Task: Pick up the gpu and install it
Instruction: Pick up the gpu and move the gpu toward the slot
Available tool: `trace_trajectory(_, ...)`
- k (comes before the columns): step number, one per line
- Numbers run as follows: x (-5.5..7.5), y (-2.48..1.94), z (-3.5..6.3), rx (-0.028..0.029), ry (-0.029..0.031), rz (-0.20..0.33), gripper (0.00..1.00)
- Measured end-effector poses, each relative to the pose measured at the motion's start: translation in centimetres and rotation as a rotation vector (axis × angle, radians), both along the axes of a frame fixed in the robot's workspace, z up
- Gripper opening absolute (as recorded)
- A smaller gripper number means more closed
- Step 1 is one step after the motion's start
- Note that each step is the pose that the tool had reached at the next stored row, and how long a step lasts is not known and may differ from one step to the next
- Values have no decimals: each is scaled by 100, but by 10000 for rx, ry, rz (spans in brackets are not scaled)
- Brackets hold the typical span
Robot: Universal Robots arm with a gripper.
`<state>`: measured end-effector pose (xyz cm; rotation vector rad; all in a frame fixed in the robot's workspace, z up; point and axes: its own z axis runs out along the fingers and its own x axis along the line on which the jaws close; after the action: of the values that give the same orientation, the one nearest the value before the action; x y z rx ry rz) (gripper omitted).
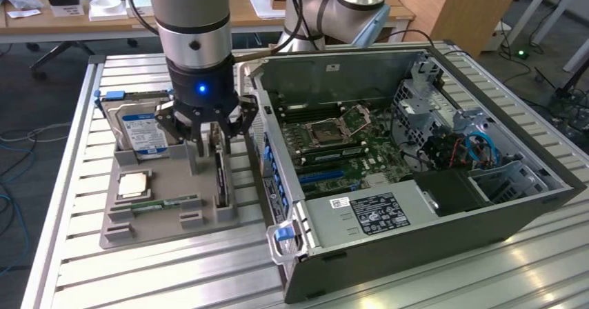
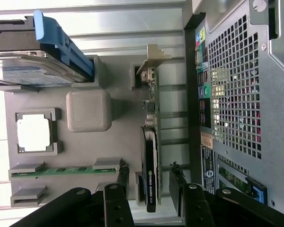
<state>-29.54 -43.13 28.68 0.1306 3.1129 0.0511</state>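
"Fingers (image 2: 179,182) of the gripper (image 2: 150,179), how do they stand?"
"Spread apart, one on each side of the gpu (image 2: 150,156), not pinching it."
"Where is the gpu?"
"On its edge in the gray tray (image 2: 120,142), past the memory stick (image 2: 61,171), beside the open computer case (image 2: 236,94)."

"NVIDIA QUADRO" lettering on the gpu (image 2: 150,182)

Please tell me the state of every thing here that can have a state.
gripper: jaws open astride the gpu, not gripping
gpu: on edge in its tray slot
hard drive: upright in tray
memory stick: seated in tray
cpu: flat in tray
case: on its side, open
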Motion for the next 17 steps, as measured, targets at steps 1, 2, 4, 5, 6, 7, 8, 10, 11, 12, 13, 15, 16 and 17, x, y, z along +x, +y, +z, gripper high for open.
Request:
trace_trajectory(1, 0, 0, -1, -1, 0, 0, 47)
trace_trajectory(2, 0, 0, -1, 0, 0, 0, 47)
trace_trajectory(4, 0, 0, -3, 3, -3, 0, 47)
trace_trajectory(5, 0, 0, -3, 3, -2, 0, 47)
trace_trajectory(6, 1, 0, -3, 3, -3, 0, 47)
trace_trajectory(7, 0, 0, -3, 3, -3, 0, 47)
trace_trajectory(8, 0, 1, -7, 4, -4, -1, 47)
trace_trajectory(10, 1, 0, -24, 5, -5, 0, 47)
trace_trajectory(11, 0, 0, -35, 3, -2, 0, 47)
trace_trajectory(12, 0, 0, -49, 4, -3, 0, 47)
trace_trajectory(13, 1, 1, -62, 4, -3, 0, 47)
trace_trajectory(15, 0, 0, -84, 3, -3, 0, 47)
trace_trajectory(16, 0, 0, -91, 3, -3, 0, 47)
trace_trajectory(17, 0, 0, -93, 3, -2, 0, 47)
